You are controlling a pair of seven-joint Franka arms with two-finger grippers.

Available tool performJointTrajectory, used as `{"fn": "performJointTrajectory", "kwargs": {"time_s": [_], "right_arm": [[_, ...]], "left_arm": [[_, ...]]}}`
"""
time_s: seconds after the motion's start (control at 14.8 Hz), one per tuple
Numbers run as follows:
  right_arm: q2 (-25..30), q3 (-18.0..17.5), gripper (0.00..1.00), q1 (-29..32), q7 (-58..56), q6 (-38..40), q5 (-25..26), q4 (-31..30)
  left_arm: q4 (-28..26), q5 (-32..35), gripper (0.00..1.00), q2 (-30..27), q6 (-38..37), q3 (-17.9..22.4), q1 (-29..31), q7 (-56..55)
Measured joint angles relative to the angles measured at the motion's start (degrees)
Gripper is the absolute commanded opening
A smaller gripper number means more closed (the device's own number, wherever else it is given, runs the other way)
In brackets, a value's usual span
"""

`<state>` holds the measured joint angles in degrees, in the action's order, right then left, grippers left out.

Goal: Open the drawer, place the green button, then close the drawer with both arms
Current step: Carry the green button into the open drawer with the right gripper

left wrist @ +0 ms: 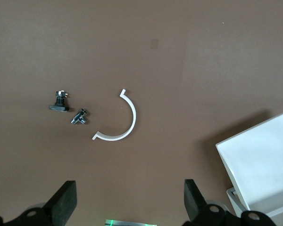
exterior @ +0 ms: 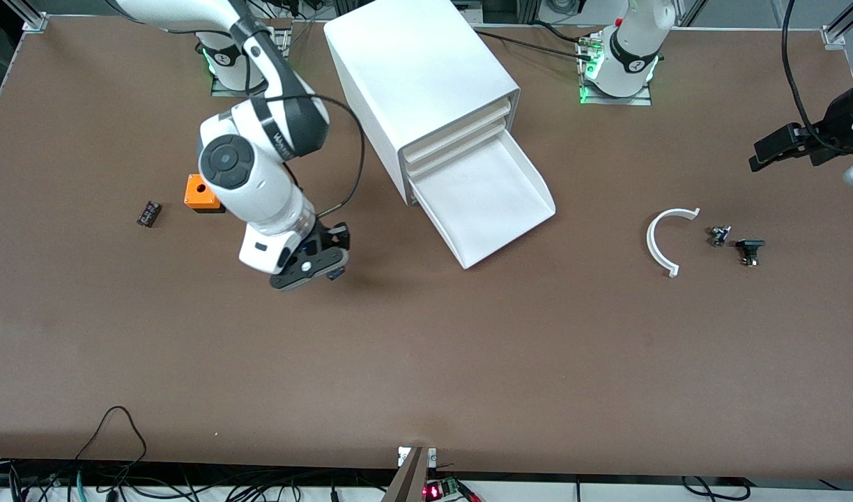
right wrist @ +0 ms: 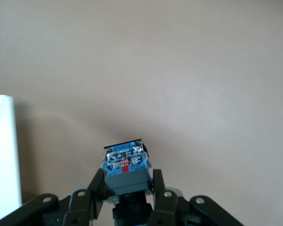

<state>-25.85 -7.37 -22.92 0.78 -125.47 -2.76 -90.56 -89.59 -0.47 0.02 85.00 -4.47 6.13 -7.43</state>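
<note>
Right gripper (exterior: 313, 268), closest to you, has its jaws clamped on the button (right wrist: 125, 162); carry it toward the left arm's end, where the drawer (exterior: 486, 202) lies open. Left gripper (left wrist: 127, 200) waits near that end's edge, jaws spread.

You have a brown counter (exterior: 426, 362) carrying the white cabinet (exterior: 419, 77), its lowest drawer (exterior: 486, 202) pulled out. Toward the right arm's end lie an orange cube (exterior: 200, 194) and, beside it, a small dark part (exterior: 148, 213). Toward the left arm's end lies a white curved strip (exterior: 660, 244), with two small black parts just beside it: one (exterior: 719, 235) near the strip, the other (exterior: 750, 250) next to that and slightly nearer the front camera.
</note>
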Motion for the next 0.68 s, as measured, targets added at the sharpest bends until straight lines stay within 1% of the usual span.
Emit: {"fn": "performJointTrajectory", "kwargs": {"time_s": [0.27,0.54,0.68], "right_arm": [[-0.6,-5.0,0.44,-0.1,-7.9,0.0,0.0,5.0],[-2.9,-12.4,0.44,-0.4,-10.9,0.1,0.0,11.1],[-5.0,-13.9,0.44,-2.2,-13.8,0.1,0.0,13.9]], "left_arm": [[-0.2,0.9,1.0,0.0,0.1,0.3,0.0,-1.3],[-0.8,0.9,1.0,0.3,2.7,0.4,0.0,-1.6],[-1.5,0.9,1.0,0.5,3.8,0.4,0.0,-1.7]]}}
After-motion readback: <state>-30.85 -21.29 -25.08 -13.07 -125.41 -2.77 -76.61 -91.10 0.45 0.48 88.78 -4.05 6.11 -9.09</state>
